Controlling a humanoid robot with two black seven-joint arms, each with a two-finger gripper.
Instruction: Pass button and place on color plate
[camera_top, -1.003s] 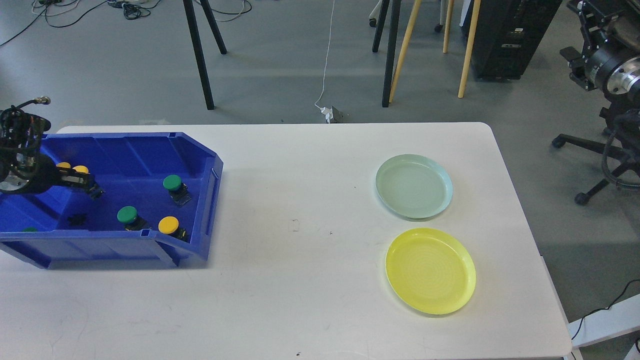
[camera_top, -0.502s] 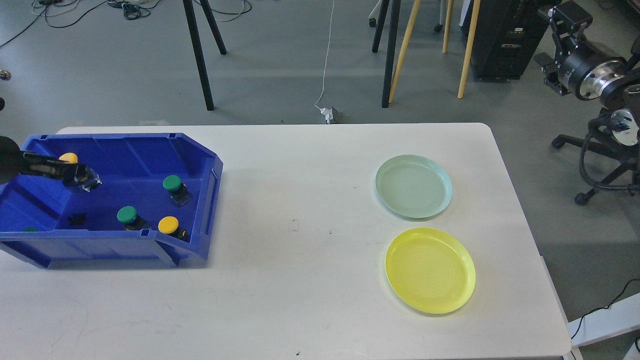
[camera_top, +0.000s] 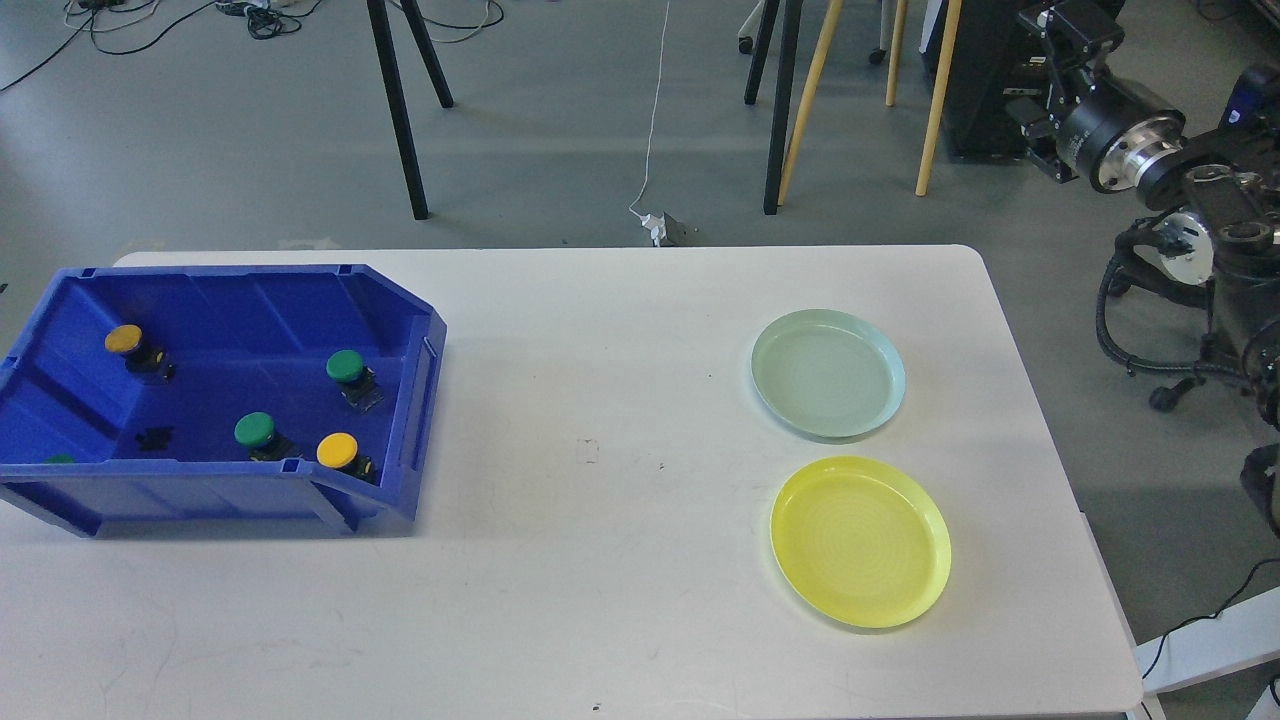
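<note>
A blue bin (camera_top: 395, 300) stands on the left of the white table. It holds a yellow button (camera_top: 124, 339) at the back left, a green button (camera_top: 344, 365), another green button (camera_top: 254, 429) and a yellow button (camera_top: 337, 449) near its front wall. A further green button (camera_top: 60, 459) peeks out at the front left corner. A pale green plate (camera_top: 828, 372) and a yellow plate (camera_top: 860, 541) lie empty on the right. My left gripper is out of view. My right gripper (camera_top: 1065, 40) hangs off the table at the top right, dark, its fingers indistinct.
A small black part (camera_top: 153, 437) lies on the bin floor. The white table (camera_top: 600, 560) spans the view. Beyond its far edge are black stand legs (camera_top: 400, 110), wooden legs (camera_top: 935, 100) and a cable plug (camera_top: 655, 228) on the floor.
My left arm has pulled out of the bin and left the view, leaving the yellow button at the bin's back left. My right arm has swung further left into view.
</note>
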